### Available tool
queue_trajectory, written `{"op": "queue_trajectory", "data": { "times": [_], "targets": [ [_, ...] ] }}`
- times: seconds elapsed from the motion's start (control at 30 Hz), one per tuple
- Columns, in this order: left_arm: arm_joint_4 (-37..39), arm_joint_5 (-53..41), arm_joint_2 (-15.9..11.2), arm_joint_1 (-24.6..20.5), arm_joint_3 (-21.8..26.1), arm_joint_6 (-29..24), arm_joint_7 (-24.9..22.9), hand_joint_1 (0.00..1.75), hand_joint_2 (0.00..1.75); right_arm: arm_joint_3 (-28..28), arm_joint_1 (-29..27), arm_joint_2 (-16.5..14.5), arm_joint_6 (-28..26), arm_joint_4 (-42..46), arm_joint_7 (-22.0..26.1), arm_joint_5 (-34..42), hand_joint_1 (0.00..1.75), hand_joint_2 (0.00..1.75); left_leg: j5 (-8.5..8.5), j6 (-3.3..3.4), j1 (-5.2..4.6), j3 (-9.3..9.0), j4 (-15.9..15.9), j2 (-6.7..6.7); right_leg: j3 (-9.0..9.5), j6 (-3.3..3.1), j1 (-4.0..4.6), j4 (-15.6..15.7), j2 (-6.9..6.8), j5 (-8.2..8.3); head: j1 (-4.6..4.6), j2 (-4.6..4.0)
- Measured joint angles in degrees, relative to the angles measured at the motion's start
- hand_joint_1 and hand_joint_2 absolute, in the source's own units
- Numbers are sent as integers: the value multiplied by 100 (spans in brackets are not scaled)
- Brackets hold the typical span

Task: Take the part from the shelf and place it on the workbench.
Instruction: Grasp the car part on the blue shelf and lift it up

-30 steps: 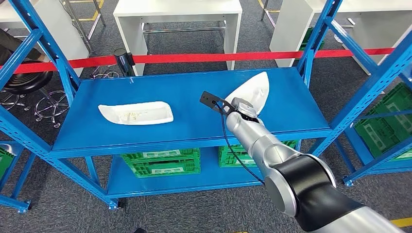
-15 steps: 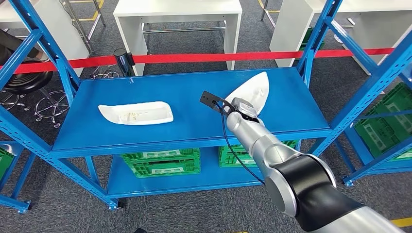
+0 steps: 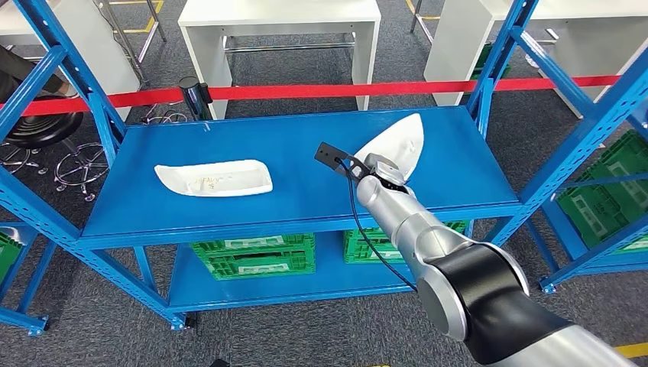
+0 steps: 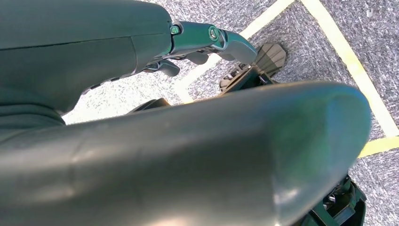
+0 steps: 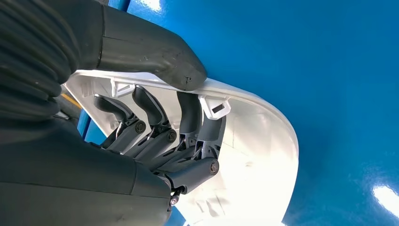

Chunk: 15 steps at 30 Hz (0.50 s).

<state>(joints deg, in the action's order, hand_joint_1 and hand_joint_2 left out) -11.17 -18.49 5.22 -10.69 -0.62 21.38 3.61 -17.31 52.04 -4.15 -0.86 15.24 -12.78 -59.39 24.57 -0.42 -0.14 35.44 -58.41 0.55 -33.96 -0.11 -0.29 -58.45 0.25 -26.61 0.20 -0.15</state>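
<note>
a blue metal shelf (image 3: pixel 290 164) fills the head view, its flat top level holding two white moulded parts. behind it a red barrier tape (image 3: pixel 306 91) runs across, with white tables (image 3: pixel 279 15) further back; green crates (image 3: pixel 252 256) sit on the lower level.

the robot's silver right arm (image 3: pixel 428 252) reaches from the lower right up to the shelf's right half. there the right hand (image 3: pixel 380 170) is on the white part (image 3: pixel 397 141), a curved, pointed shell that looks tipped up on its near edge. a second white part (image 3: pixel 214 178) lies flat on the left half, well apart from the hand.

the step in hand appears to be the grasp on the shelf, before any lift. in the right wrist view the thick thumb (image 5: pixel 155 52) presses on the part's rim while the dark fingers (image 5: pixel 188 113) curl inside its hollow, so the hand is clamped on the part (image 5: pixel 254 155). the next move likely calls for a steady lift clear of the shelf posts, then a turn towards the workbench.

the left hand (image 4: pixel 207 40) hangs over grey carpet; whether its fingers are apart or together cannot be told.
</note>
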Motion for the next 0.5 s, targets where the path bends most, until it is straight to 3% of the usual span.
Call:
{"op": "queue_trajectory", "data": {
  "times": [0.5],
  "targets": [
    [0,-2,0,0,5,0,13,0,0,199,369,2,-327,2,-138,151,175,175,0,0,-1,0,0,-2,-1,1,-1,0,0,1,1,0]
  ]
}}
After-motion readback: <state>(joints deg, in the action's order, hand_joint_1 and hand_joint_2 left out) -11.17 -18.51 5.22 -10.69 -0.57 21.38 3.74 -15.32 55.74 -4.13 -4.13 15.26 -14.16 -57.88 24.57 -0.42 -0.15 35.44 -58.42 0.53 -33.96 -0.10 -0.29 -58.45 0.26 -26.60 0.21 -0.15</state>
